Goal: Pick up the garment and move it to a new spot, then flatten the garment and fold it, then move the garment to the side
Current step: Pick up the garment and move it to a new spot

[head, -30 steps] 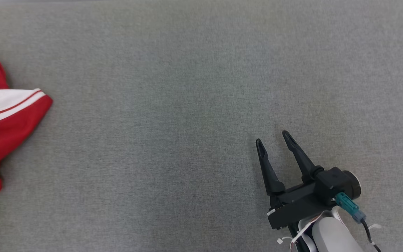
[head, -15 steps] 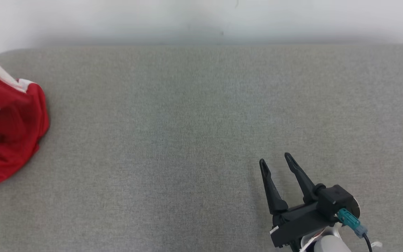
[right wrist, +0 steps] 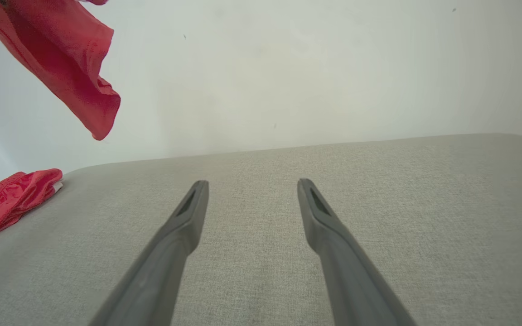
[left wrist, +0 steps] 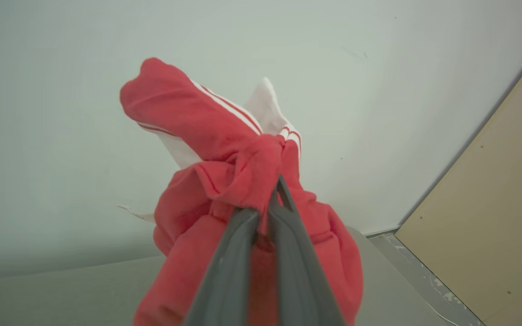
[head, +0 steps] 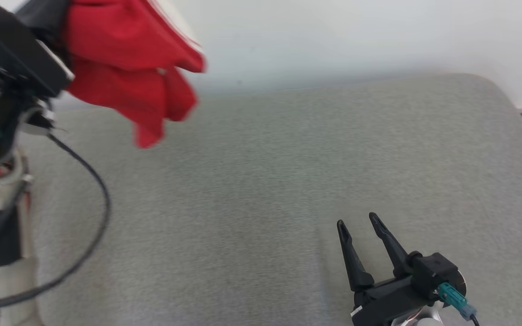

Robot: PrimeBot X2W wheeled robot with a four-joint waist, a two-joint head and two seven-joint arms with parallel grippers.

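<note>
Left claw [left wrist: 272, 199] shut tight on garment [head: 125, 68], red with white stripes. Garment bunched round claw tips, hangs in air above bench [head: 261, 181], not touching it. More red cloth [right wrist: 12, 199] lies on bench, far left of right claw. Right claw [head: 357, 219] wide open, empty, low over bench.

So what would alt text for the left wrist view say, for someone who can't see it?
The left claw, shut, grips a bunched red garment with white stripes, holding it up before a pale wall. A grey fabric surface lies below, and a tan board stands at the right.
</note>
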